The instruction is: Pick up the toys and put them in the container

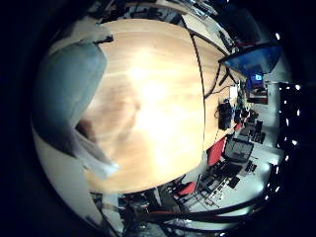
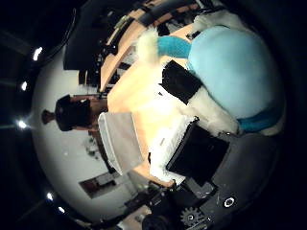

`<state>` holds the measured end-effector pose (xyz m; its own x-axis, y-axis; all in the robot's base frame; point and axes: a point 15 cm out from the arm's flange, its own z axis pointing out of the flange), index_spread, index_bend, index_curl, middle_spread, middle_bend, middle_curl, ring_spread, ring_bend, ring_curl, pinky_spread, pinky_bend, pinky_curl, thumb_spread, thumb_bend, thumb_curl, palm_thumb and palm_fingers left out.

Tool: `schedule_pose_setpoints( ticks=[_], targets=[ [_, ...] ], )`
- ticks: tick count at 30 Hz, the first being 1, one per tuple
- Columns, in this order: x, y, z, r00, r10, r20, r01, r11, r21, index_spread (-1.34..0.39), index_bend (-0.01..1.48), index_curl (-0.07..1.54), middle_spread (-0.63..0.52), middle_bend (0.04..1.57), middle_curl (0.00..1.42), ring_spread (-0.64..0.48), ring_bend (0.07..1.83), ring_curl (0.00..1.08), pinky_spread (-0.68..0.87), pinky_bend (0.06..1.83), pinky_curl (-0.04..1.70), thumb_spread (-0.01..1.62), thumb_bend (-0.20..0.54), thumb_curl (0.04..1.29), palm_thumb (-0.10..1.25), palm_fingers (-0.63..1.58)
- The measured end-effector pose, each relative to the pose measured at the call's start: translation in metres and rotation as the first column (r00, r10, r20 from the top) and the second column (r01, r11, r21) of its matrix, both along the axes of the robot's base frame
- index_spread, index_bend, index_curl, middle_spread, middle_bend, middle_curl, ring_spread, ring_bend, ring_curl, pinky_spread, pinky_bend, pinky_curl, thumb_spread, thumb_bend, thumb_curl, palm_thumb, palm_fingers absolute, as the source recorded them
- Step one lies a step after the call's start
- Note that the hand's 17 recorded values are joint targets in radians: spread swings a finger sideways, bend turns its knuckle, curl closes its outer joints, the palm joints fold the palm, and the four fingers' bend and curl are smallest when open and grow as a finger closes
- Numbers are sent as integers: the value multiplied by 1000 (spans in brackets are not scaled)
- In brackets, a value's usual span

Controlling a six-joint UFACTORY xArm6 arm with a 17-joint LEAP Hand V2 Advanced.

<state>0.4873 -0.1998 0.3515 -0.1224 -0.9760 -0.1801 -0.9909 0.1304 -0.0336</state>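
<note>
The white-and-black hand (image 2: 201, 148) has its fingers curled round a soft light-blue and white plush toy (image 2: 230, 72), which fills much of the thumb-side view and so sits close against the palm; a black finger pad (image 2: 180, 81) presses into the toy's white fur. The same toy shows as a blue-grey mass with a white fringe in the little-finger-side view, held over the light wooden table (image 1: 158, 98). A white rectangular open-topped container (image 2: 117, 141) stands on the table near one of its edges, apart from the hand and the toy. Beyond the table's far edge lie red chairs (image 1: 216, 150) and a lit blue screen (image 1: 254, 59) in the room.
</note>
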Motion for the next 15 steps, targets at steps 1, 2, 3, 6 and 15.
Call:
schedule_pose_setpoints(
  ticks=[1,2,3,6,15],
  targets=[
    [-1,10,8,1000,16,5,-16,1000,0,-261,1101,619,-174,1225,604,-207,1369,530,-282,1317,474,1329,-7,218,593,1280],
    [-2,18,14,1000,30,8,-30,1000,0,-261,1102,619,-172,1227,603,-207,1370,529,-282,1315,477,1330,-8,218,594,1279],
    [-3,27,21,999,44,13,-44,999,-2,-262,1103,619,-171,1227,602,-207,1372,529,-282,1314,481,1330,-9,218,596,1277],
    [-6,55,45,995,89,36,-89,996,-13,-262,1105,618,-170,1230,600,-207,1374,528,-279,1310,489,1330,-10,218,598,1276],
    [-19,140,99,967,232,108,-227,973,-50,-261,1109,616,-167,1237,592,-206,1378,525,-277,1296,514,1331,-10,216,600,1274]
  ],
)
